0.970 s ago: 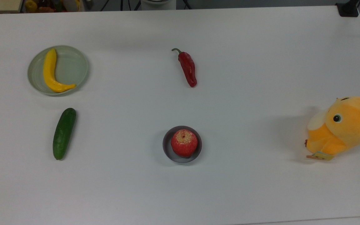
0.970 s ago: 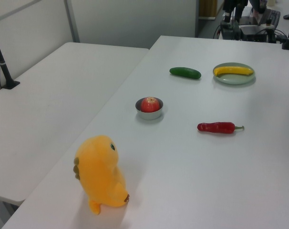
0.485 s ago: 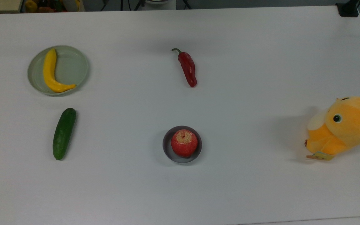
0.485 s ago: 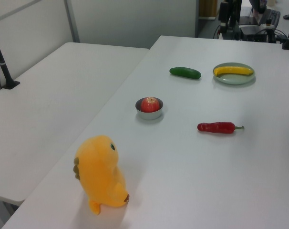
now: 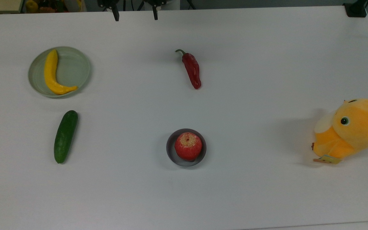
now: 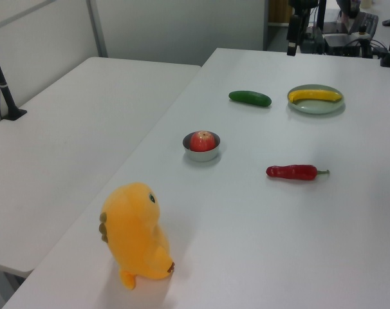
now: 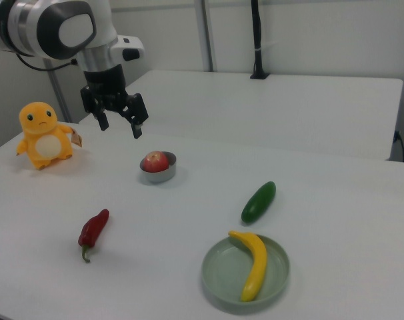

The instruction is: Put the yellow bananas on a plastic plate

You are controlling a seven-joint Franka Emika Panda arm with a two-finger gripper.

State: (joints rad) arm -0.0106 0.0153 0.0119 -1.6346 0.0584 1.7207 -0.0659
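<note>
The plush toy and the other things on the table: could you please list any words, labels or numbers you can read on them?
None can be read.
The plush toy carries a small tag at its base; any print on it is too small to read.
The banana, plate, cucumber, pepper, apple and gripper show no text.

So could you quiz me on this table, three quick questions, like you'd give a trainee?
1. True or false: the curved yellow banana lies on the round pale green plastic plate.
2. What sits in the small dark grey dish? A) a dark green cucumber B) a red apple C) a red chilli pepper
3. Fill in: the robot's black pincer is ____ and holds nothing.

Key: 1 true; 2 B, the red apple; 3 open.
</note>
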